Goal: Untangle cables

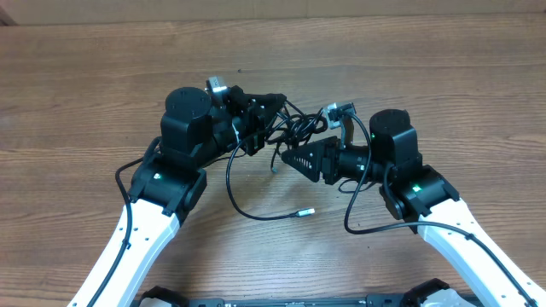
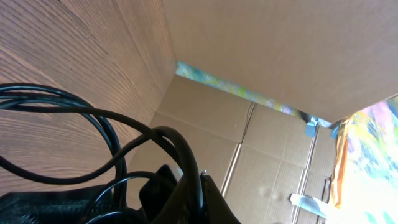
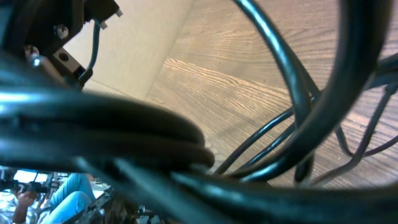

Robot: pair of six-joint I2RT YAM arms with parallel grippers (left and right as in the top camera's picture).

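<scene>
Bunching at mid-frame between the left jaws and the right jaws, the cables (image 1: 299, 128) sit knotted over the table (image 1: 85, 77); 1 loose strand trails to a plug (image 1: 305, 211) at lower centre. The left pair is shut; I cannot tell whether the right pair grips or gapes. I judge the cords light, limp, slippery; best taken near that free plug.

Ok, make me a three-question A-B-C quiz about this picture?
1. Where is the cable tangle?
A) between the left gripper and right gripper
B) off at the far left
C) on a white arm
2. What colour is it?
A) red
B) black
C) yellow
3. The loose plug in front is:
A) hanging above the table
B) pinched by a gripper
C) stuck in a box
Answers: 1A, it sits between both; 2B, it is all black; 3A, it hangs free above the table.
</scene>
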